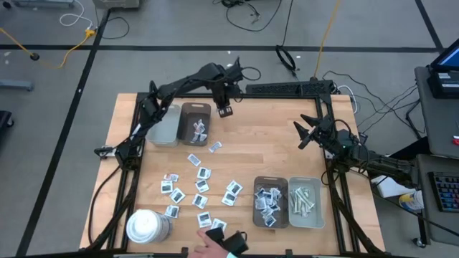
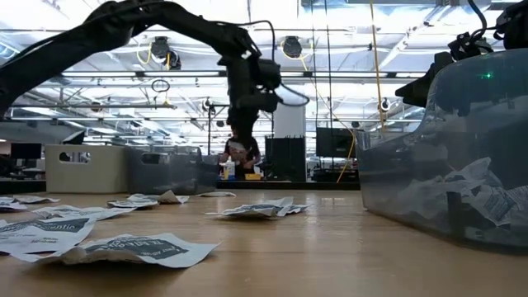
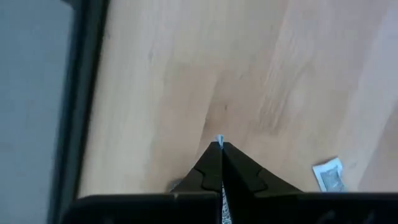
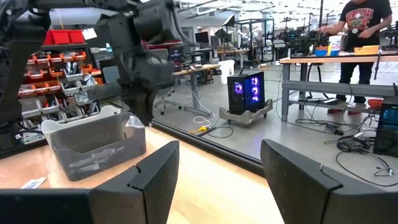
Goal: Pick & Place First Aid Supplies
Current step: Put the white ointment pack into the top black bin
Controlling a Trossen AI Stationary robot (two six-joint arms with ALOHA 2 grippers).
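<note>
Dark print on the packets (image 2: 124,247) is too blurred to read.

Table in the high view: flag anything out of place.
A person's hand reaches over the table's near edge beside the loose packets. Nothing else looks odd: the left claw is shut on a packet, raised by the grey tray.

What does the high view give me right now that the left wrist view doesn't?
Only the high view shows the whole layout: both tray pairs, the near grey tray holding packets, the white cylinder, a person's hand at the near edge, and the right gripper open above the table.

Only the left wrist view gives a close-up of the left gripper shut on a packet sliver pinched at its tips.

Both show the wooden table and at least one loose packet.
</note>
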